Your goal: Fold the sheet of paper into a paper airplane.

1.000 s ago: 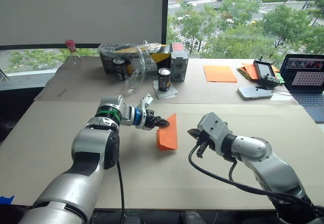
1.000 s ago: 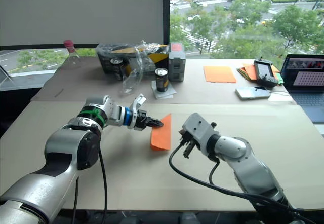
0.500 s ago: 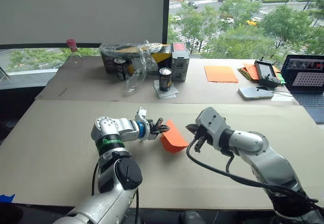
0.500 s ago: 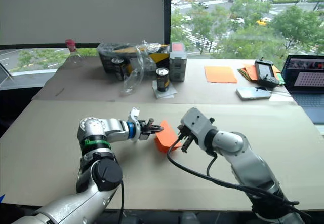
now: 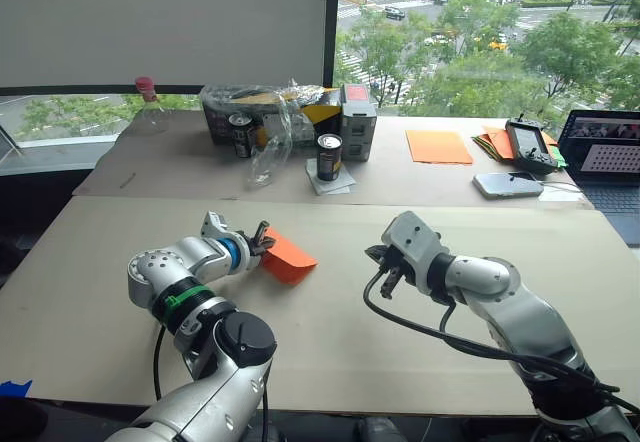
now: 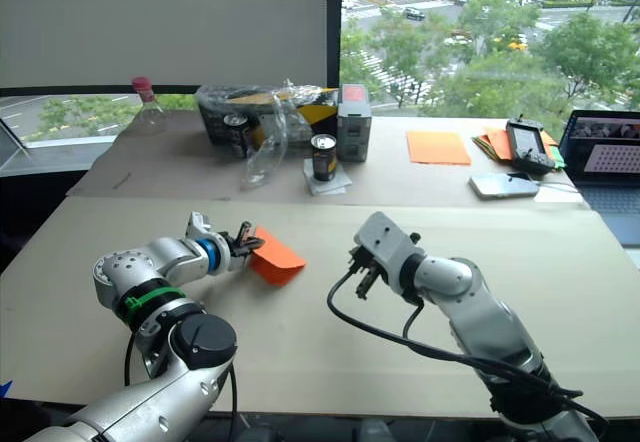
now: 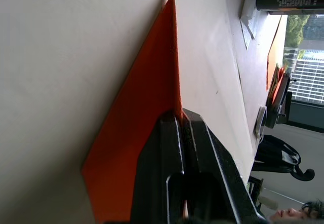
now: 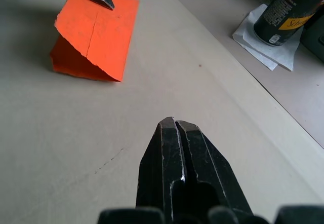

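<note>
Your left gripper [image 5: 262,243] is clamped on an edge of the sheet of paper [image 5: 285,259], which sits folded over on the beige table [image 5: 400,362], tented rather than flat. Your right wrist view shows that raised fold; the left wrist view shows the pinch itself. Your right gripper [image 8: 174,124] hangs closed and empty, well apart. Beyond, a can [image 5: 328,156] stands before a window [image 5: 480,32]; the paler sheet [image 5: 438,146] probably lies flat.

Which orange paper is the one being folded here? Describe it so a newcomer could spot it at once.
On the near table, look to the left gripper, which is shut on the sheet of paper. It is bright orange, folded over and partly raised off the surface, unlike the paler orange sheet lying flat on the far table by the paper stack.
</note>
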